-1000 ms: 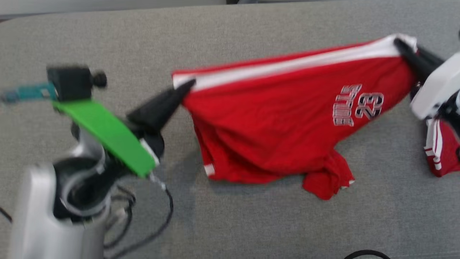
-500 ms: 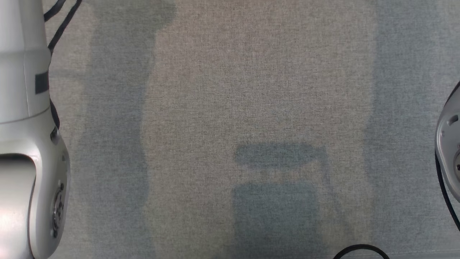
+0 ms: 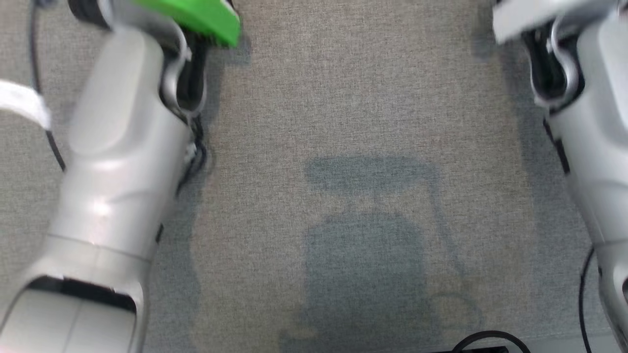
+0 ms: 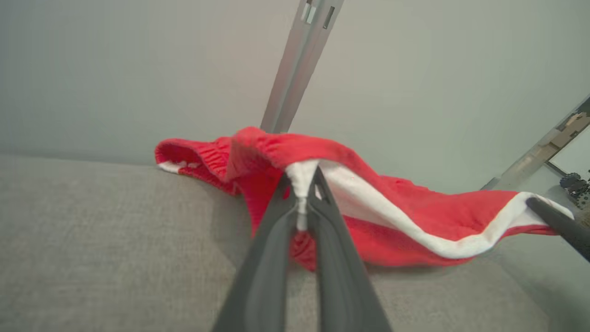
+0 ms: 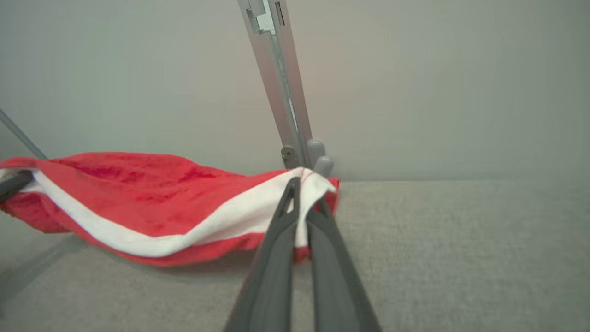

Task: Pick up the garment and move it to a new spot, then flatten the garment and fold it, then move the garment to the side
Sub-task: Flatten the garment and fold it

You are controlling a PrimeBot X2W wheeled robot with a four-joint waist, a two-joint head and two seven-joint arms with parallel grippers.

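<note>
Head camera shifted since a second ago, pale forearms (image 3: 113,162) over grey fabric surface (image 3: 353,98), red-and-white cloth garment (image 4: 415,207) slung between left jaws and right jaws, both clamped on its white band.

The garment (image 4: 415,203) was soft, matt red cloth with a white cloth stripe (image 4: 378,207). Coarse grey woven fabric covered the tabletop (image 3: 343,98). The left forearm (image 3: 117,147) was smooth, faintly glossy pale plastic. The left gripper (image 4: 302,180) had matt dark fingers (image 4: 269,263). The post (image 5: 276,83) was brushed metal.
</note>
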